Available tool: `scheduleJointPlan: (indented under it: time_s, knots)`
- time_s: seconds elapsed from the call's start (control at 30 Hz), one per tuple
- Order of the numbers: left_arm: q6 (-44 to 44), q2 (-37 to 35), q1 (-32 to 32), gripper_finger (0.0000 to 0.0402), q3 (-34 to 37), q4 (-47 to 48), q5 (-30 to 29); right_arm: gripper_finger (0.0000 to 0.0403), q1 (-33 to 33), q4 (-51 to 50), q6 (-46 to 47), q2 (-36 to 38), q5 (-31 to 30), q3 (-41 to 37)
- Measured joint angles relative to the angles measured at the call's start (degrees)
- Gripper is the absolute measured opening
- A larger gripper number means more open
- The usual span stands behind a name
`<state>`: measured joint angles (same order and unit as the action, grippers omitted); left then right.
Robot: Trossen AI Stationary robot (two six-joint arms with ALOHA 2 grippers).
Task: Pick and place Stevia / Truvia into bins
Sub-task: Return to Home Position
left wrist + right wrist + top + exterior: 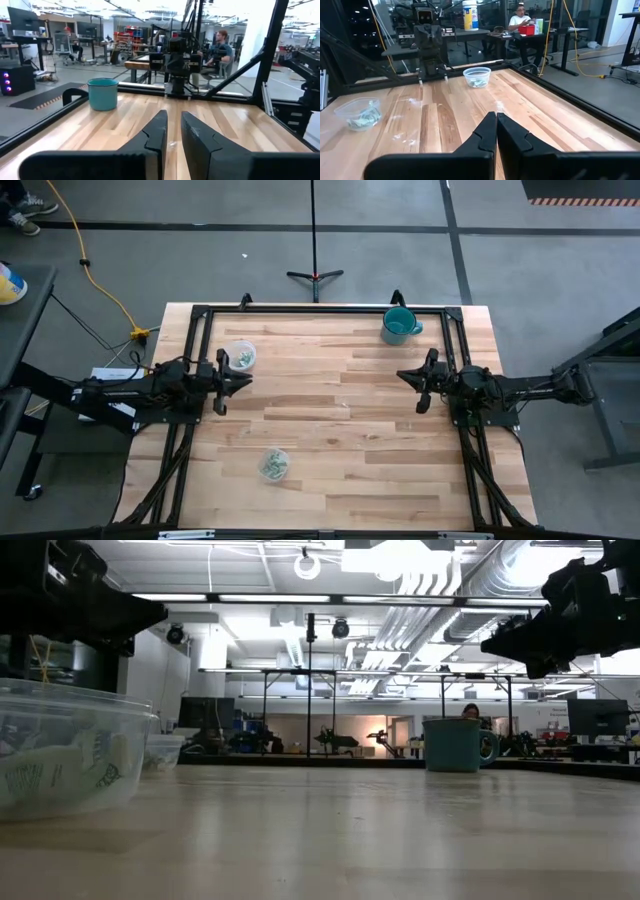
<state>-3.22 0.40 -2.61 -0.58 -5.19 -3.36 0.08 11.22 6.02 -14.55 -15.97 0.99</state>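
- Hovering apart over the table, the left gripper (238,379) has its fingers narrowly parted and empty; the right gripper (408,377) is pressed together.
- Stevia sachets (364,119) lie inside both cups (229,357), nearer the left arm.

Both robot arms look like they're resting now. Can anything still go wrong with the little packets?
1. The left pincer hangs well above the level of a clear plastic cup holding Stevia packets. The cup looks light, so a low swing that way might tip it and spill them.
2. A small pale speck lies near the middle of the wooden table. It might be a missed packet, but it is too small to tell.
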Motion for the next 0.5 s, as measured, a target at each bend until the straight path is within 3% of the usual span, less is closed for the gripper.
scheduleJointPlan:
  time_s: [0.5]
  knots:
    - [0.0,0.0,0.0,0.0092,0.0,4.1,0.0,0.0002,0.0,0.0,0.0,0.0,0.0,0.0]
